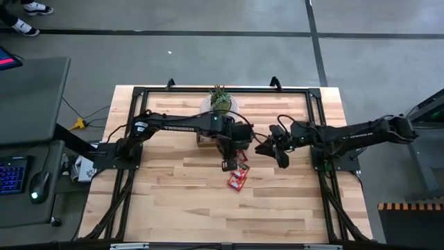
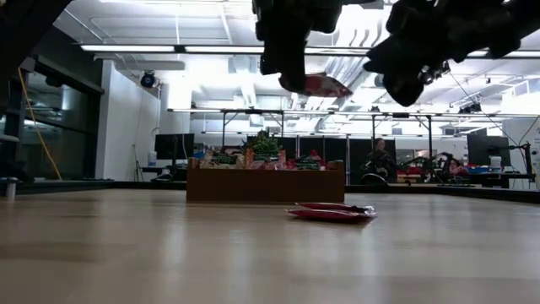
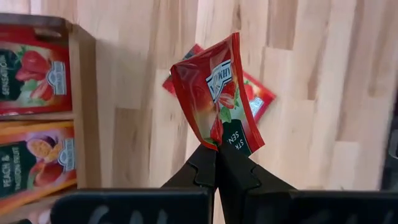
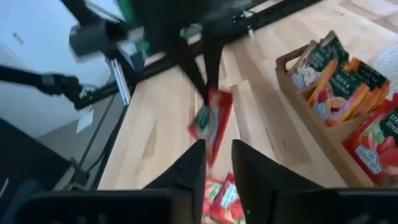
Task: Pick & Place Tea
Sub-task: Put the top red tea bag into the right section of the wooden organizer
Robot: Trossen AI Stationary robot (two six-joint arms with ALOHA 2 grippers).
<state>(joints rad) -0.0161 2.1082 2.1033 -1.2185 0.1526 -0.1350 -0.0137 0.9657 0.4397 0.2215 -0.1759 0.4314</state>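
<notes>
**Sachet held above table by left gripper**

A red tea sachet (image 3: 217,93) is pinched by one corner in the closed left gripper (image 3: 216,155), hanging tilted above two sachets (image 1: 238,179) lying flat. The right gripper (image 4: 217,165) is parted narrowly, empty. Beyond, upright sachets are held in the wooden tray (image 4: 323,134).

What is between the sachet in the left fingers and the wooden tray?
Nothing visible. The left gripper holds a red sachet in the air, with only bare table between it and the wooden tray. Other sachets lie off to the side.
</notes>
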